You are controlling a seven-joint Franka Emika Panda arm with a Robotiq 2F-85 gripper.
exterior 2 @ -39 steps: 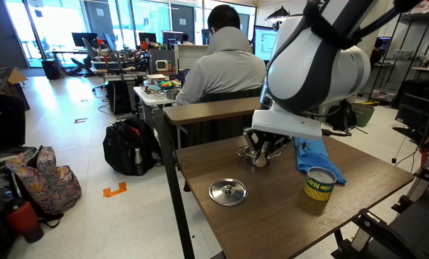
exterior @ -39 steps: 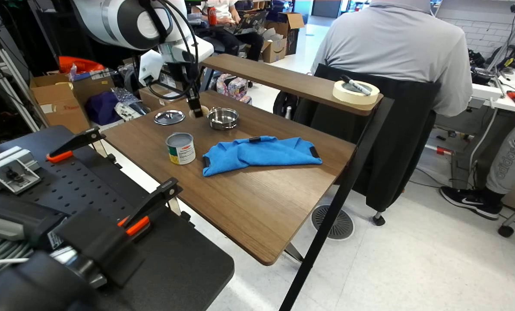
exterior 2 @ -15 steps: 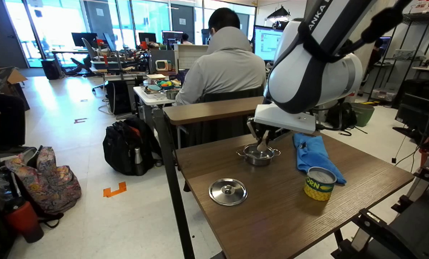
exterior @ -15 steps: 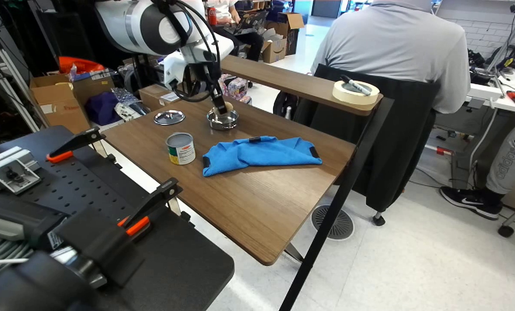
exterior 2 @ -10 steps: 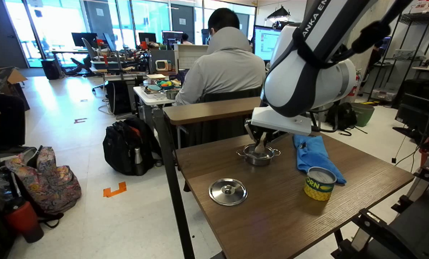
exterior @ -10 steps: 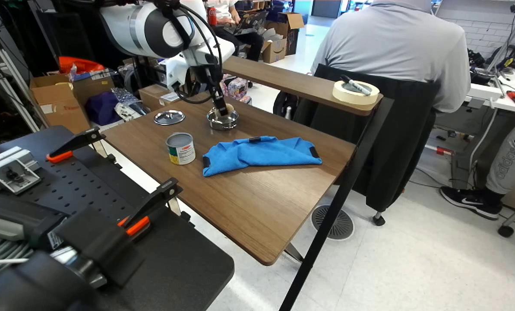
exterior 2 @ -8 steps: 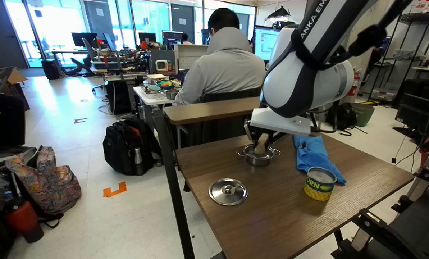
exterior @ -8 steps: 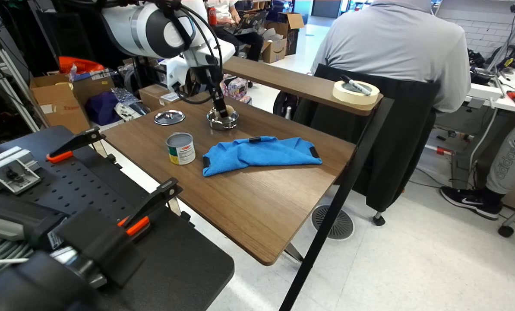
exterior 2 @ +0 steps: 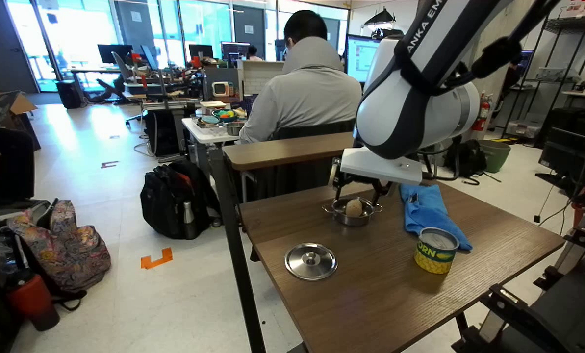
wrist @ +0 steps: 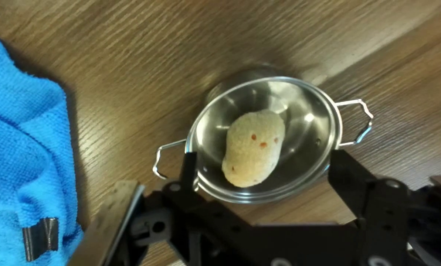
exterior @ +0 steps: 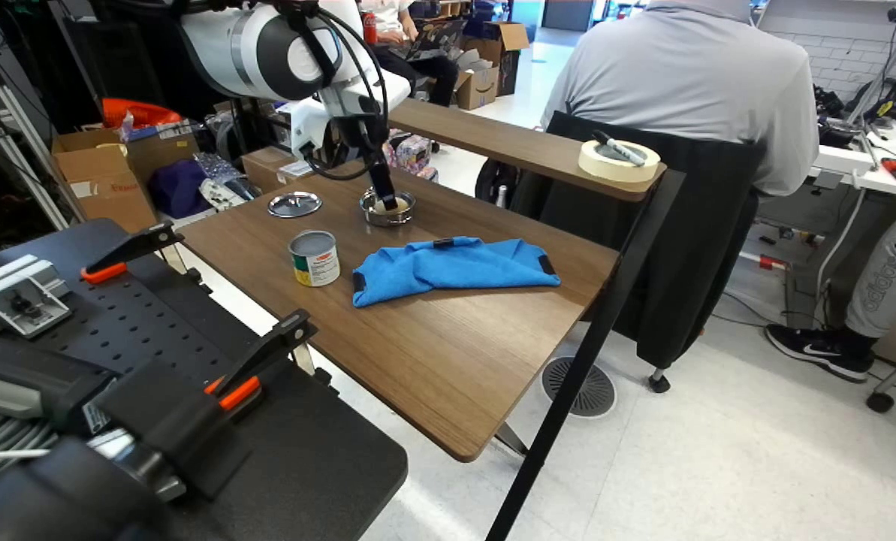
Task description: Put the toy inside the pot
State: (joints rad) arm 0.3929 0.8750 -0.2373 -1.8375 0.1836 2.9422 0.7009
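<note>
Under the small, round, silvery metal pot (wrist: 304, 149), a brown wood-grain table (exterior: 448, 361) is spreading. Near the pot, a folded blue cloth (exterior: 455, 269) is lying. Over the pot, a black two-fingered gripper (wrist: 263, 155) is hanging released, its spread fingers (wrist: 346, 170) partly hiding the pot. Apart from the pot, a cylindrical yellow-and-green tin (exterior 2: 434, 257) and a flat silvery metal lid (exterior 2: 312, 264) are sitting. Inside the pot, a rounded, fuzzy beige toy (wrist: 254, 147) is resting.

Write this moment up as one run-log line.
fuzzy beige rounded toy: inside shallow round silvery metal pot | black gripper: open, not touching toy | round silvery metal lid: on brown wooden table | placement: looks complete
</note>
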